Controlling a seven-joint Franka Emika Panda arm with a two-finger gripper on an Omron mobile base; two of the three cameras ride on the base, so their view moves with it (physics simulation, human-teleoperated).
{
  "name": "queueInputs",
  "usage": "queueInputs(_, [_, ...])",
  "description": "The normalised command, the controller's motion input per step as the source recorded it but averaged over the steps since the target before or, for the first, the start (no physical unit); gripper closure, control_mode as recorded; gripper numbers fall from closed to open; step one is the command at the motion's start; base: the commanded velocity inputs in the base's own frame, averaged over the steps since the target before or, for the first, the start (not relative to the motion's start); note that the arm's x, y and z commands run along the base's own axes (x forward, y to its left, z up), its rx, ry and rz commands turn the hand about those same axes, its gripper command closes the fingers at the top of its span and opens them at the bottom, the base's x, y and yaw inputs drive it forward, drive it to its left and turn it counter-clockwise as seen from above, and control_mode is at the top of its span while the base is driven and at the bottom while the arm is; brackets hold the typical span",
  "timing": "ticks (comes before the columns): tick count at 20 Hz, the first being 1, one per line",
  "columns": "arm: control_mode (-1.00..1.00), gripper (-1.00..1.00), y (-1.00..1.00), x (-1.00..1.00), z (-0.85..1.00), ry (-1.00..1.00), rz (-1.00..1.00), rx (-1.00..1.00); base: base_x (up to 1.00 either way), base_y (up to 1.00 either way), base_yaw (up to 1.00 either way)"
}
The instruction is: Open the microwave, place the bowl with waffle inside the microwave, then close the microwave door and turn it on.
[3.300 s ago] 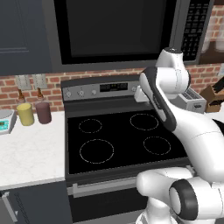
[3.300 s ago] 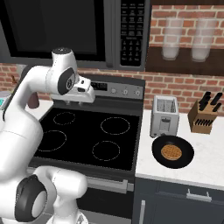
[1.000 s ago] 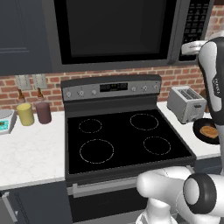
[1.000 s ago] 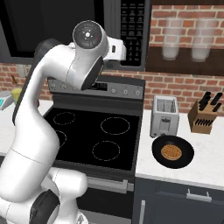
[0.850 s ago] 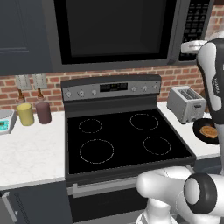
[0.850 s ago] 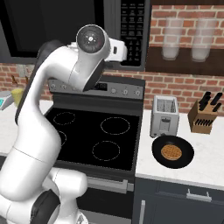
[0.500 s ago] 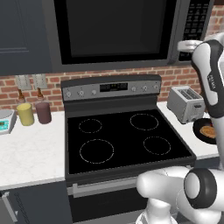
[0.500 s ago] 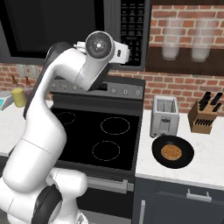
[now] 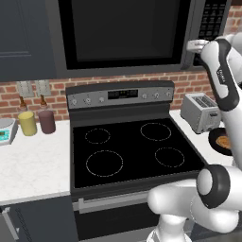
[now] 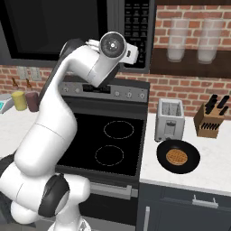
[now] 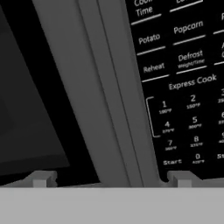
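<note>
The microwave (image 9: 123,33) hangs above the stove with its door (image 10: 45,27) closed. In the hand view the long grey bar handle (image 11: 109,87) runs up between my finger tips, with the button panel (image 11: 183,87) to its right. My gripper (image 11: 110,178) is open and straddles the handle; it is raised at the door's right edge (image 9: 194,46) (image 10: 134,50). The black bowl (image 10: 194,158) (image 9: 215,143) sits on the counter right of the stove, in front of the toaster, holding the golden waffle (image 10: 176,157) (image 9: 224,141).
A silver toaster (image 10: 169,119) (image 9: 201,112) stands behind the bowl, and a knife block (image 10: 211,118) at the far right. A yellow cup (image 9: 27,123), a maroon cup (image 9: 47,121) and a small scale (image 9: 4,130) stand left of the stove (image 9: 132,151).
The arm has swung up from over the stove to the microwave. In the last second the hand edged left onto the door's handle edge. Bowl and waffle have not moved.
</note>
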Motion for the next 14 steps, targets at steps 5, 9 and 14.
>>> queueInputs(5, [-1.0, -1.0, 0.0, 0.43, 0.0, 0.0, 0.0, 0.03, 0.0, 0.0, 0.0])
queueInputs(9, [-1.0, -1.0, 0.0, 0.44, 0.0, 0.0, 0.0, 0.03, 0.0, 0.0, 0.0])
queueInputs(14, [-1.0, -1.0, 0.0, 0.44, 0.0, 0.0, 0.0, 0.04, 0.0, 0.0, 0.0])
